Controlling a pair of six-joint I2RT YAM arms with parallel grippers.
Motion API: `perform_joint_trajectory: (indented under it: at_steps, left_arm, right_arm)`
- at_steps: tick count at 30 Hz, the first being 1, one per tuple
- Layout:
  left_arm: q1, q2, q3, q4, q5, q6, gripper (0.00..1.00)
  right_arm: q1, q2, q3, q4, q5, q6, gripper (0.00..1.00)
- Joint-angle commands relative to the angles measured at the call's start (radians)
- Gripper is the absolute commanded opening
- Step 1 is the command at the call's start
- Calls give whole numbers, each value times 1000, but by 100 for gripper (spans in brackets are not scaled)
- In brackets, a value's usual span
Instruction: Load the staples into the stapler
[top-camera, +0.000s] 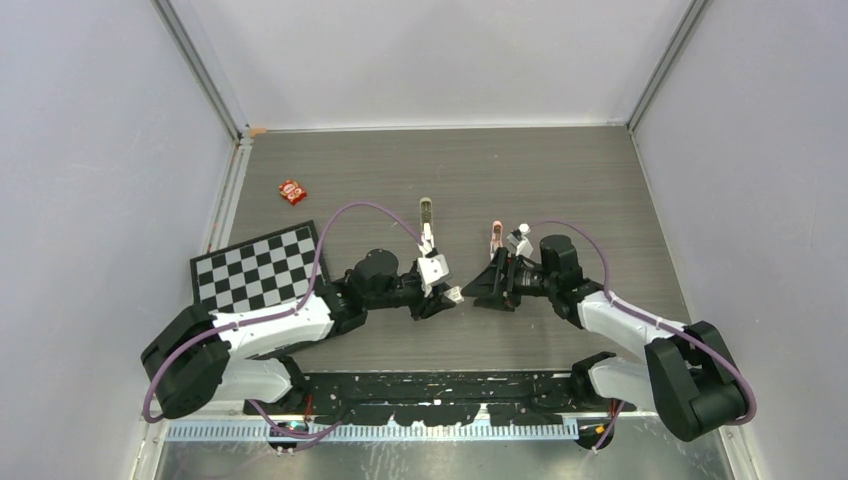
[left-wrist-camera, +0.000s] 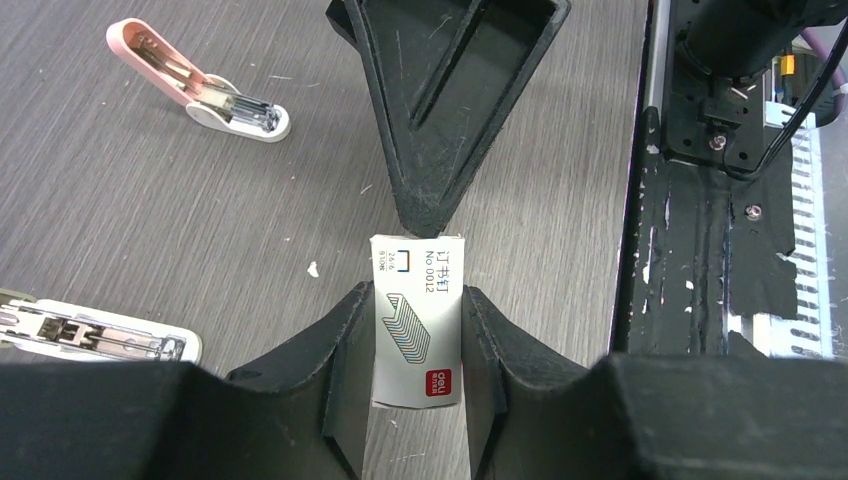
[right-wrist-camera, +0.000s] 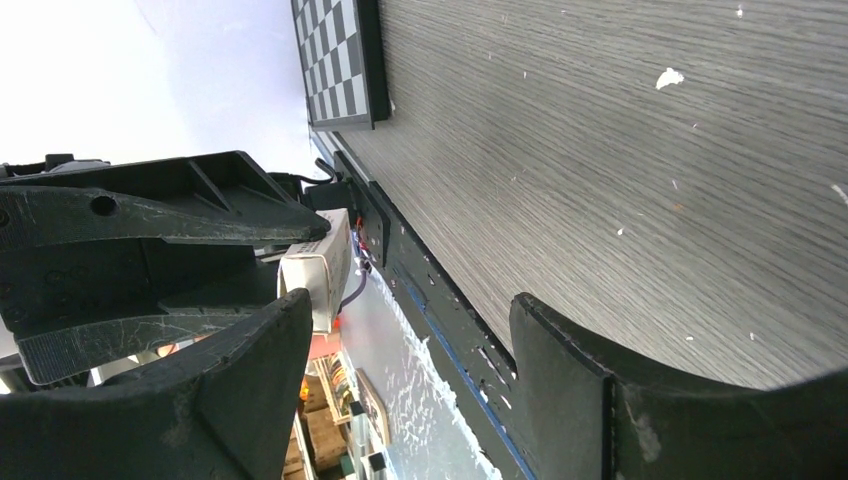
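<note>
Grey wood-grain table (top-camera: 400, 170), pale walls (top-camera: 430, 60): left hand (left-wrist-camera: 415, 300) clamps a staple box (left-wrist-camera: 418, 345), right hand (right-wrist-camera: 410, 308) spread apart.

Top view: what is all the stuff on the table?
stapler: one, pale, lying open beside the left pincer
pink stapler: one, pink and white, lying open farther along
box of staples: one, white, held in the left pincer
checkered board: one, black and white, left side
small red thing: one, far left
table: one, grey wood
left pincer: one, black, shut on the box
right pincer: one, black, open, facing the box
</note>
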Motion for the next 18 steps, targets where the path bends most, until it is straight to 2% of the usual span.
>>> perform_joint_trajectory:
  at_steps: [1, 18]
  left_arm:
    - [0, -27, 6, 109, 23, 8, 31]
    - [2, -80, -29, 108, -23, 39, 33]
  right_arm:
    - [36, 19, 27, 50, 4, 10, 76]
    - [71, 52, 35, 23, 27, -12, 76]
